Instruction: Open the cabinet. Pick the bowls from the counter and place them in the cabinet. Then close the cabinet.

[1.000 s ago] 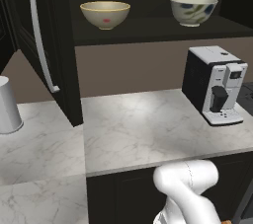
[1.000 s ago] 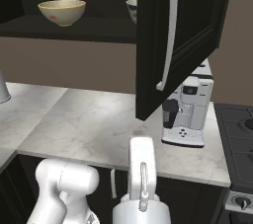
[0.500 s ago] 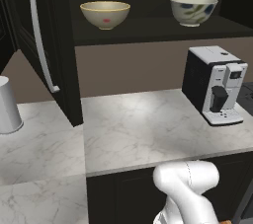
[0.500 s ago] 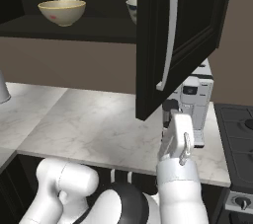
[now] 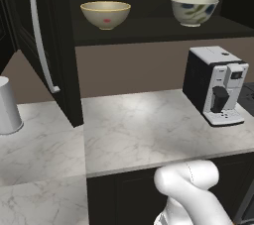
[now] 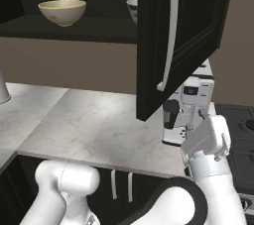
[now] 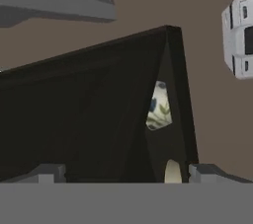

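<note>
We find both small round bowls on the shelf of the large black-brown wall cabinet [image 5: 149,30]: the tan-yellow bowl with the golden rim and red spot [image 5: 105,14] to the left, the off-white bowl with blue-green marks [image 5: 194,10] to the right, well apart, each upright. The white marble-patterned desk [image 5: 149,130] carries a black and white coffee machine [image 5: 216,84] and, at its far left, a plain grey-white cylinder cup [image 5: 7,106]. Both panelled doors stand open, so we judge that closing is what remains. The tool [image 7: 126,171] is empty with its fingers spread wide, raised beside the coffee machine and below the lower edge of the right-hand door [image 6: 183,35], near its long vertical silver bar handle [image 6: 168,30]. Risks as we read them: the wrist sits close to the machine, so a sideways swing toward the door could knock it; a push on the door's bottom corner instead of its face or handle may slip off; a hard slam could jolt the off-white bowl nearest that side; and the left door [image 5: 47,45] could be left open.
</note>
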